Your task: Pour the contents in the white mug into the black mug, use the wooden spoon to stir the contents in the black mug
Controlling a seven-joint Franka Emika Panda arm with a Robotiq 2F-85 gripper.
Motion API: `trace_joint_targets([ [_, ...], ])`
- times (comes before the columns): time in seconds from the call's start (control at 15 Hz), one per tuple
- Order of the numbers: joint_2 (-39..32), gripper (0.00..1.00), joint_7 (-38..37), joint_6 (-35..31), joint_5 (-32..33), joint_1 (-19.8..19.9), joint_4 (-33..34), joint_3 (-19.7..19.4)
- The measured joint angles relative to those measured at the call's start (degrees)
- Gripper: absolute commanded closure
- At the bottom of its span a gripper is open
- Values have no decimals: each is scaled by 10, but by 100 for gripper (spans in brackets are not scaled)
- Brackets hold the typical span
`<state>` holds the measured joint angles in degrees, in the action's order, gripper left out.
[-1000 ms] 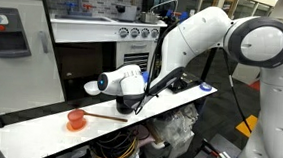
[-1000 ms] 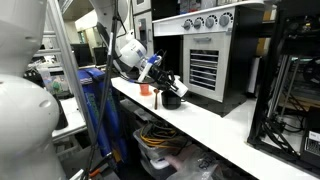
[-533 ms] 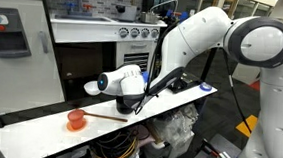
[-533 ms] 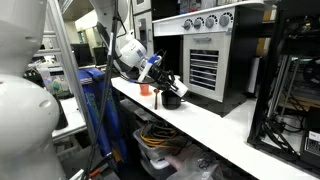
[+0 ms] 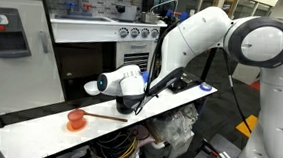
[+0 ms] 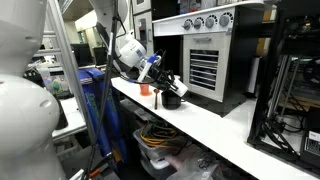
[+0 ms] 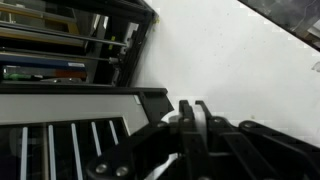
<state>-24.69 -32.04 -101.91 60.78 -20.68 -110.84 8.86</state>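
Gripper [image 6: 164,84] clenched on a white sliver (white mug [image 7: 190,116] rim, I judge), tipped just above black mug [image 6: 172,99]. Thin pinch may slip mid-pour, spilling on counter [image 5: 27,133]; wooden spoon [image 5: 107,116] lies apart, untouched

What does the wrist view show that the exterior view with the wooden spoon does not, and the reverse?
Only the wrist view: the gripper shut on something white, probably the white mug, and the oven rack bars close up. Only the exterior view: the wooden spoon lying on the table, the orange-red cup on its saucer, the robot arm. Both: the white table and the oven.
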Motion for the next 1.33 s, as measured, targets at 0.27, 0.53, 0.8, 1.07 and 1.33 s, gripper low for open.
trace_joint_targets([
  [0.27,-3,98,0,49,24,-15,4,0],
  [0.53,-19,98,0,102,53,-27,17,6],
  [0.8,-43,98,0,134,84,-33,34,12],
  [1.07,-71,98,0,152,109,-35,54,13],
  [1.33,-93,98,0,168,127,-38,71,15],
])
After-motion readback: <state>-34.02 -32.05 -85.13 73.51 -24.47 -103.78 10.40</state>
